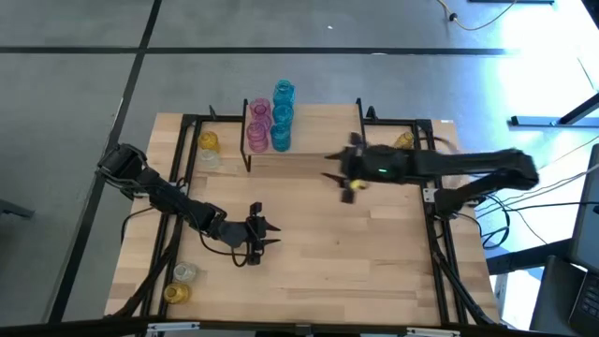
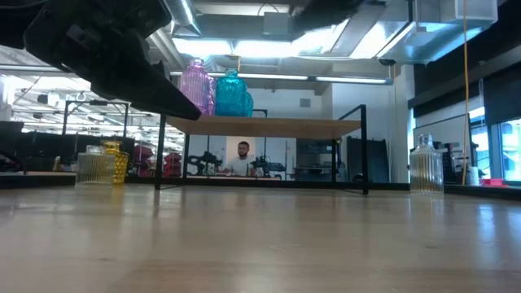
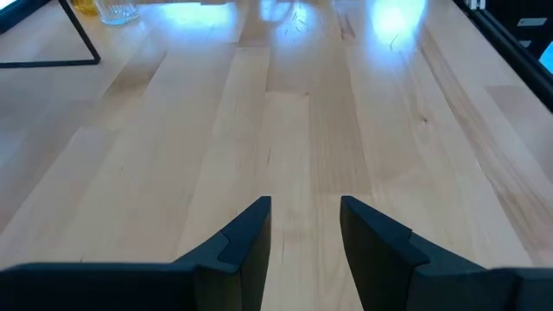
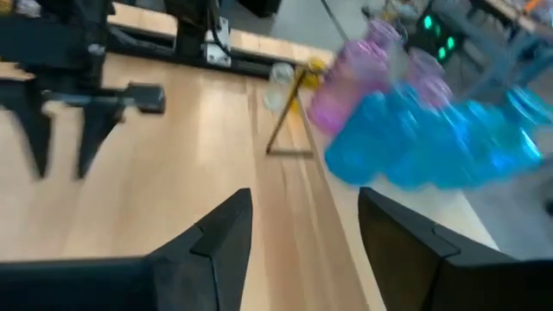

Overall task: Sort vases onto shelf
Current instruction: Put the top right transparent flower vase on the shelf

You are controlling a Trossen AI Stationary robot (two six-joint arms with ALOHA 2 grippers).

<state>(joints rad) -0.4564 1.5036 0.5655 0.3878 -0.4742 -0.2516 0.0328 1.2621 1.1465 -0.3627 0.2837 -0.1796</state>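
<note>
pink vases (image 1: 257, 126) and blue vases (image 1: 283, 116) stand on the shelf (image 1: 309, 140) at top centre of the high view. right gripper (image 1: 339, 171) hovers beside it, open, empty. left gripper (image 1: 263, 234) waits lower left, open.

Shelf (image 1: 318, 117) w/ pink (image 1: 257, 126) & blue vases (image 1: 282, 114), left end

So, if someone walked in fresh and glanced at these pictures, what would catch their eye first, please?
Most likely the bright cluster of pink vases and blue vases packed together at the left end of the shelf, near the table's far edge. Next, the right gripper hovering open and empty just in front of the shelf, and the left gripper open over bare wood in the middle of the table.
</note>
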